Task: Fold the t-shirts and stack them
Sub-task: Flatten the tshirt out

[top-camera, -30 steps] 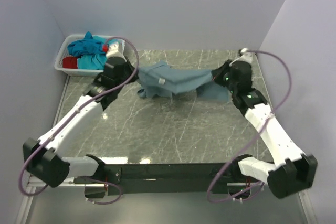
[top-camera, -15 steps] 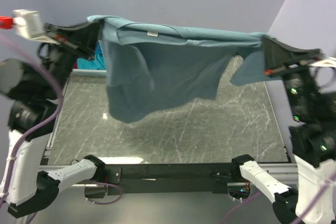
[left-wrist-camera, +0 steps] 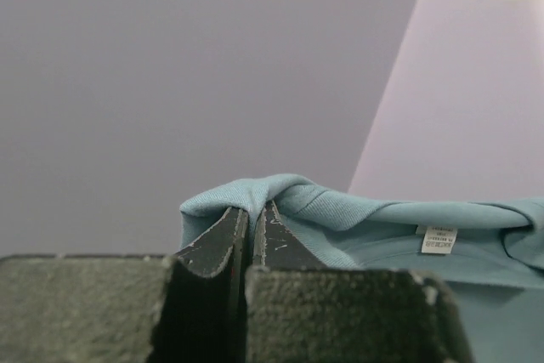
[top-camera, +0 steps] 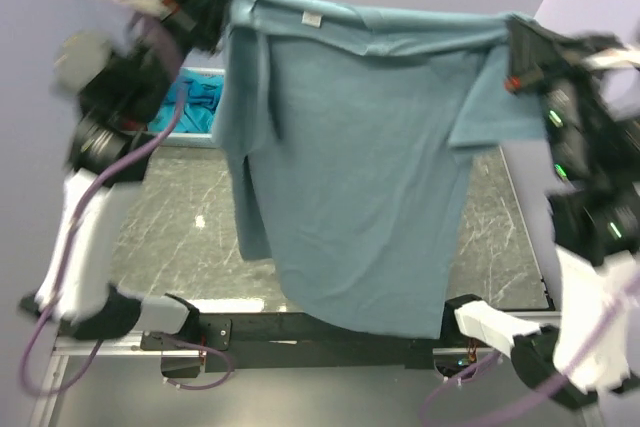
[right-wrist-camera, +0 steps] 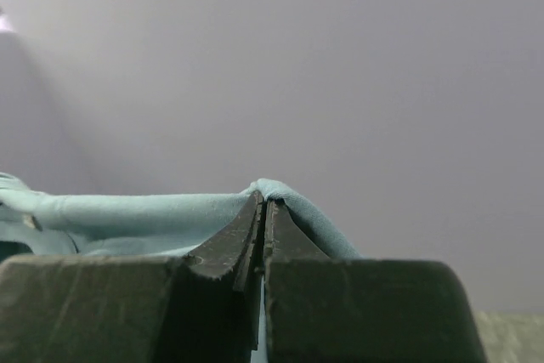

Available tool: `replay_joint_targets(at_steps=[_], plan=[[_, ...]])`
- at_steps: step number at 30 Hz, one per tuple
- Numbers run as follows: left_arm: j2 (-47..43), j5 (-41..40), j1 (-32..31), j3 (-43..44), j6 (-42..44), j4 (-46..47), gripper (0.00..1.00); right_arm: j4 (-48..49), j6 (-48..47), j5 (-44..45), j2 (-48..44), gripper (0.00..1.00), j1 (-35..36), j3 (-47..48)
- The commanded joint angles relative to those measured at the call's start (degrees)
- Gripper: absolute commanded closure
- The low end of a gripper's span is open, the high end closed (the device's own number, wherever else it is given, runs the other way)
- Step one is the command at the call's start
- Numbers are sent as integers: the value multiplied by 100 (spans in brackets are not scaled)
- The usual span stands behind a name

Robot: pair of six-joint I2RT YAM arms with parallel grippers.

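Note:
The grey-blue t-shirt [top-camera: 370, 167] hangs stretched in the air, high above the table, with its white neck label [top-camera: 312, 19] at the top. My left gripper [top-camera: 212, 9] is shut on the shirt's top left shoulder; in the left wrist view [left-wrist-camera: 252, 208] the cloth [left-wrist-camera: 357, 218] folds over the closed fingertips. My right gripper [top-camera: 512, 47] is shut on the top right shoulder; in the right wrist view [right-wrist-camera: 263, 201] the cloth [right-wrist-camera: 127, 214] is pinched between the fingers. The shirt's hem hangs down to the table's near edge. A turquoise t-shirt [top-camera: 196, 105] lies in the basket; a red one is out of view.
The white plastic basket [top-camera: 200, 72] stands at the back left of the dark marbled table [top-camera: 160, 217], partly hidden by my left arm. Purple walls close in the left, back and right. The hanging shirt hides most of the table's middle.
Both arms have lifted the grey-blue shirt higher and nearer the camera. The shirt has unfurled and now hangs full length, where before it was bunched and shorter.

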Motion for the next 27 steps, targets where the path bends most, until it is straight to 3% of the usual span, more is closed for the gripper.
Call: replay_joint_targets(at_steps=[1, 3, 8, 11, 16, 21, 25, 27], plan=[[1033, -198, 479, 633, 32, -42, 99, 123, -387, 688, 825, 100, -256, -72], [1762, 329, 857, 1196, -266, -8, 99, 211, -370, 426, 1341, 100, -623, 111], [3064, 2428, 1790, 2091, -943, 1151, 99, 186, -194, -313, 2284, 100, -1214, 1077], [3399, 2729, 1843, 2559, -1146, 1616, 99, 53, -282, -542, 2531, 100, -1285, 1729], [3137, 3187, 1843, 2385, -1129, 2067, 99, 264, -334, -657, 2128, 100, -1285, 1388], [2276, 3539, 1843, 1104, -664, 1777, 99, 387, -335, -455, 1356, 100, -1294, -31], [1250, 3740, 1826, -679, -347, 1258, 99, 125, 191, -262, 529, 100, -1285, -1808], [905, 4057, 1616, -2295, -347, 1310, 99, 132, 726, -235, -84, 97, -1285, -3104]])
